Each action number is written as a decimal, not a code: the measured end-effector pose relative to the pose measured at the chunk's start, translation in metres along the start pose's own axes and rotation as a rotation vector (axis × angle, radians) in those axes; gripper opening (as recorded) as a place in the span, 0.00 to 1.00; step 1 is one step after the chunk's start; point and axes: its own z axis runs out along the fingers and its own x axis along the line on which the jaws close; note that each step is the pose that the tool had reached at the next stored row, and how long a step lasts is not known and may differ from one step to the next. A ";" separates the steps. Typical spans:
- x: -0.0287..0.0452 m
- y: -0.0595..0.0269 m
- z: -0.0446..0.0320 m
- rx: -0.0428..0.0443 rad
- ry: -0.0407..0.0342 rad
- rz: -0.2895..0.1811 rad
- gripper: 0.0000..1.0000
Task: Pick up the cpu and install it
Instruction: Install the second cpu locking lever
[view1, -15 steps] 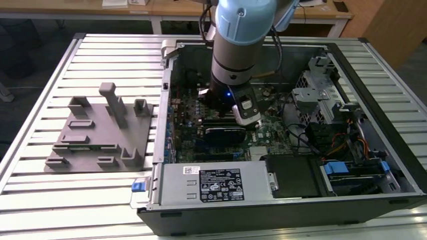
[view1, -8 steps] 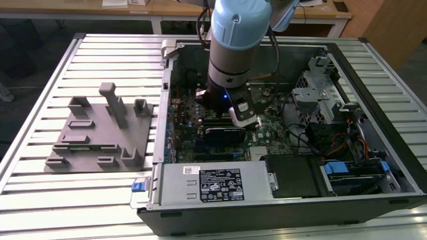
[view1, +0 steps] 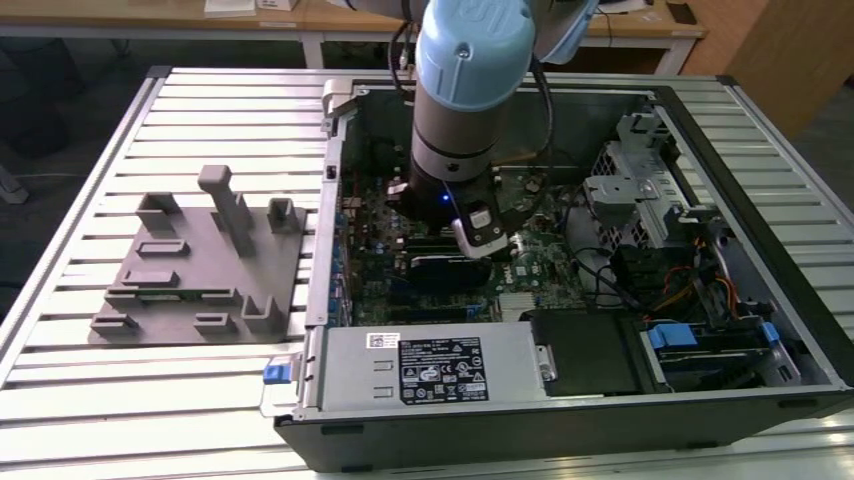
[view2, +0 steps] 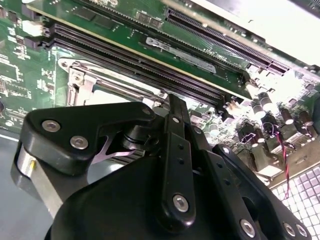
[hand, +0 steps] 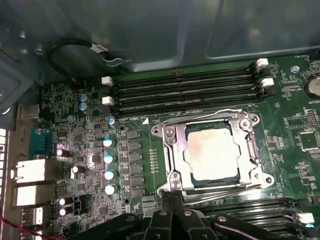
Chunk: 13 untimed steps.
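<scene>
The cpu (hand: 211, 150) is a flat square chip with a silver-grey top. It lies in the motherboard socket, with the metal socket frame (hand: 172, 150) around it. In the first wrist view my gripper (hand: 172, 194) is shut, its two thin black fingers pressed together with nothing between them. The tips are just outside the edge of the socket frame, beside the cpu. In the exterior view the gripper (view1: 478, 236) hangs low over the motherboard inside the open computer case (view1: 694, 130). In the second wrist view the black gripper (view2: 172, 107) stands over the socket frame (view2: 75, 80).
Long black memory slots (hand: 185, 90) run beside the socket. A power supply (view1: 427, 365) fills the case's near side and a drive cage with cables (view1: 641, 195) its right in the exterior view. A grey fixture (view1: 200, 265) lies on the slatted table outside.
</scene>
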 end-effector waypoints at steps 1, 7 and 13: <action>0.0006 -0.0004 0.0009 -0.0004 0.0000 0.000 0.11; 0.0066 -0.0022 0.0044 -0.0096 0.0014 0.000 0.11; 0.0068 -0.0024 0.0051 -0.0141 0.0019 0.001 0.11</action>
